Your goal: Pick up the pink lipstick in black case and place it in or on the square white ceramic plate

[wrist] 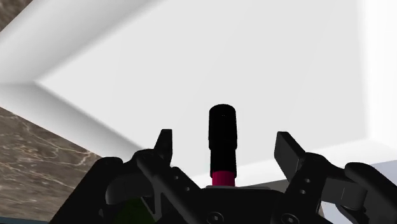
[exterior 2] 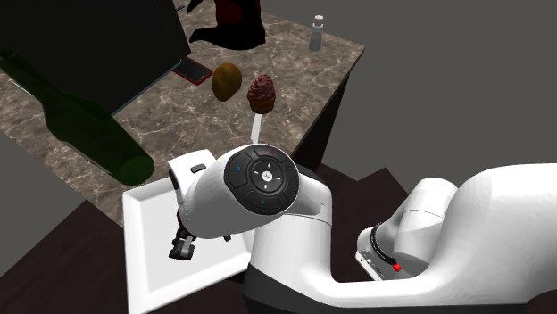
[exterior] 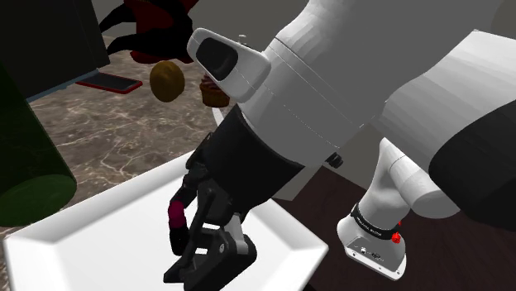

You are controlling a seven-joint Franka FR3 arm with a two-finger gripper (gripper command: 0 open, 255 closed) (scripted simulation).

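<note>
A square white plate (exterior: 99,240) (exterior 2: 143,259) (wrist: 254,63) lies at the near end of the marble counter. The lipstick (exterior: 175,227) (wrist: 222,143), a pink band on a black case, stands roughly upright over the plate. My gripper (exterior: 194,264) (exterior 2: 183,245) (wrist: 226,153) hangs low above the plate, open. In the wrist view the fingers (wrist: 164,149) stand wide on either side of the lipstick, with a gap on each side and neither touching it. Whether its lower end rests on the plate is hidden.
A dark green bottle (exterior: 25,157) (exterior 2: 89,125) stands beside the plate. Farther along the counter (exterior: 124,140) are a brown round fruit (exterior: 167,80) (exterior 2: 226,81), a cupcake (exterior 2: 261,93), a flat red item (exterior: 112,83), a small shaker (exterior 2: 317,34) and a large dark box (exterior 2: 89,45).
</note>
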